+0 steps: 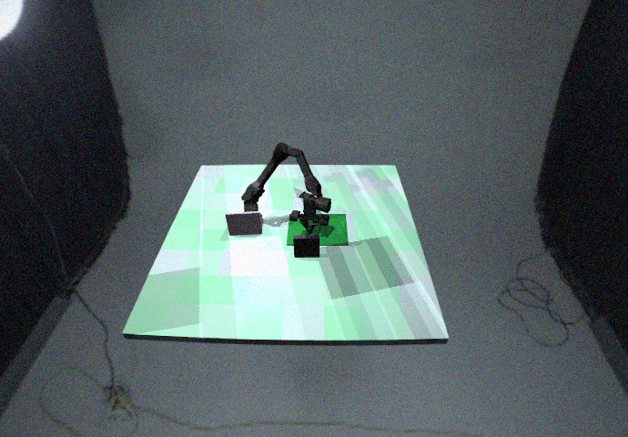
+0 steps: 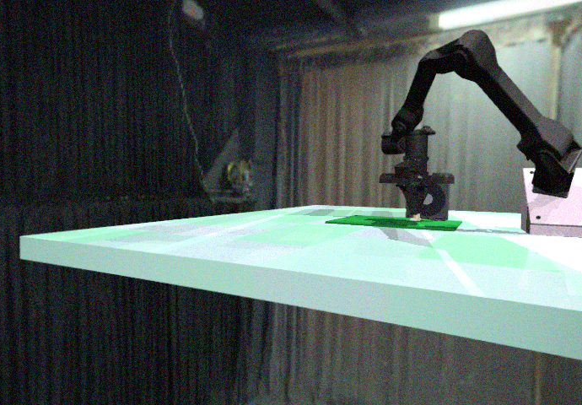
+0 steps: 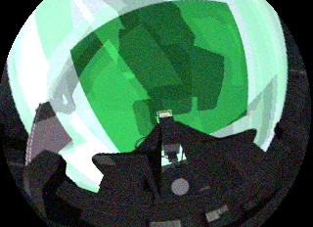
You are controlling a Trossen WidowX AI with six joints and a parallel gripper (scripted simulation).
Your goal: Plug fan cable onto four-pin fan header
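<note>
The green board (image 1: 338, 234) (image 2: 349, 220) (image 3: 230, 90) lies flat on the table. My gripper (image 1: 308, 231) (image 2: 414, 214) (image 3: 167, 125) points straight down over the board's near part and is shut on the fan plug. The fingers hide most of the plug. A small cream piece, the four-pin header (image 2: 416, 218) (image 3: 164, 113), shows right at the fingertips, low at the board. I cannot tell how deep the plug sits in it. A dark square block (image 1: 307, 247) (image 2: 442, 207), which looks like the fan, stands upright beside the board, close to the gripper. The cable is hardly visible.
A pinkish slanted box (image 1: 244, 223) (image 2: 568, 205) (image 3: 46, 136) stands to the left of the board in the top view, near the arm's base. The pale green and white table (image 1: 258, 309) (image 2: 253, 281) carries patchy shadows.
</note>
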